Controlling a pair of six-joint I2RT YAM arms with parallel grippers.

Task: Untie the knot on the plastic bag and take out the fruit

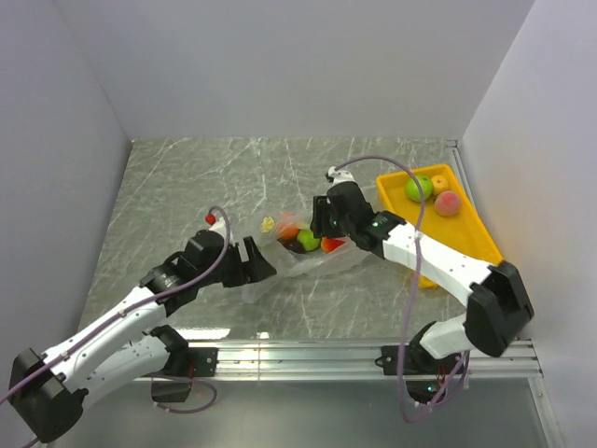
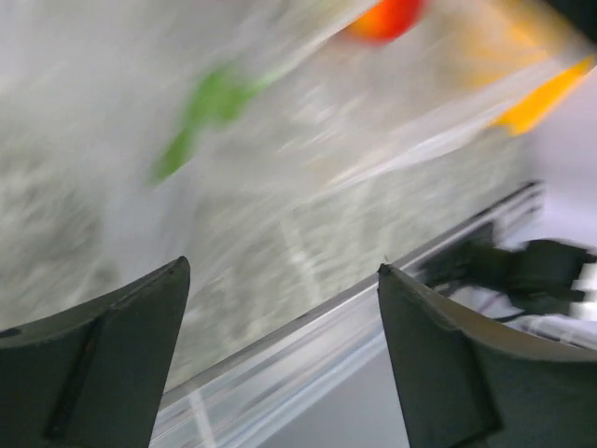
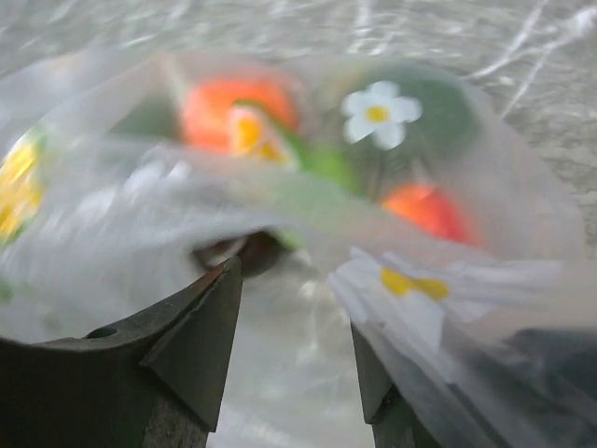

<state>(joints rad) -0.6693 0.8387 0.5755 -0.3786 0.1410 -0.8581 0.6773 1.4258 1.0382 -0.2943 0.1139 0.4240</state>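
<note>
The clear plastic bag (image 1: 312, 261) lies mid-table, printed with white flowers. It holds an orange fruit (image 1: 289, 231), a green fruit (image 1: 307, 241) and a red fruit (image 1: 332, 245). I cannot make out the knot. My right gripper (image 1: 322, 227) hovers over the bag's far side. In the right wrist view it (image 3: 294, 280) is open, with bag film (image 3: 140, 196) just ahead of it and draped against the right finger. My left gripper (image 1: 264, 264) is at the bag's left edge. In the blurred left wrist view it (image 2: 284, 271) is open and empty, with the bag (image 2: 308, 121) beyond it.
A yellow tray (image 1: 476, 238) stands at the right and holds a green apple (image 1: 419, 188), a small yellow fruit (image 1: 439, 182) and a peach (image 1: 448, 203). The metal rail (image 1: 317, 355) runs along the table's near edge. White walls close in the left, back and right.
</note>
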